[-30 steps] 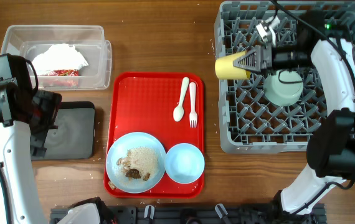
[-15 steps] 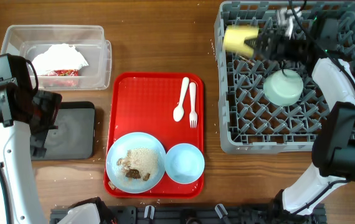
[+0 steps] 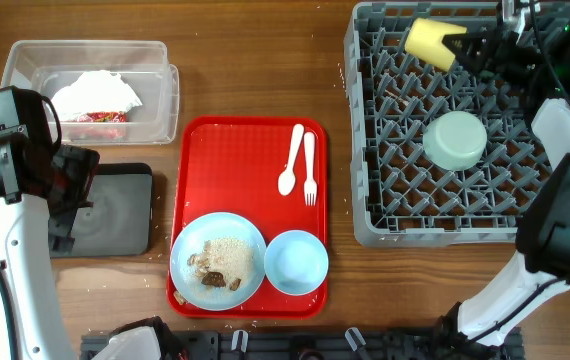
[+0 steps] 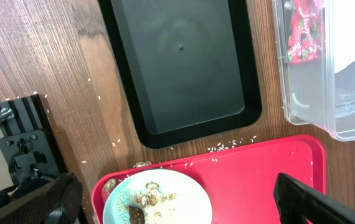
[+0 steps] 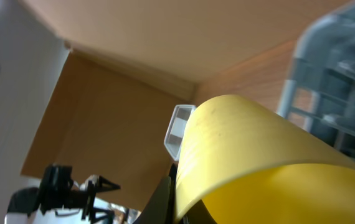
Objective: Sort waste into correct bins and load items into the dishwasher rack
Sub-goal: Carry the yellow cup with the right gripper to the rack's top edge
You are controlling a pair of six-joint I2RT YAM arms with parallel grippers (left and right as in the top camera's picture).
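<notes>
At the near edge of the surface, a pale blue plate carrying rice-like crumbs and brown scraps sits on the red tray, touching an empty blue bowl. The plate looks stiff but loaded, best taken by its bare rim and kept level. Farther up the tray, a white spoon and fork lie side by side (thin, light and flat to the tray, likely awkward to pinch except across the handles).

At the left edge, the left gripper hangs above the black tray, its jaws spread wide and holding nothing.

On the right side stands the grey rack, a mint-green bowl resting among its pegs. In the far left corner, a clear tub holds a crumpled napkin and a red wrapper, both soft and nearly weightless.

Near the far right corner, the right gripper has its jaws clamped on the yellow cup, tipped on its side over the rack's far rows; whether it touches the pegs cannot be told. The cup appears light, rigid and smooth (probably slippery), so a hold across its wall near the rim seems soundest.
</notes>
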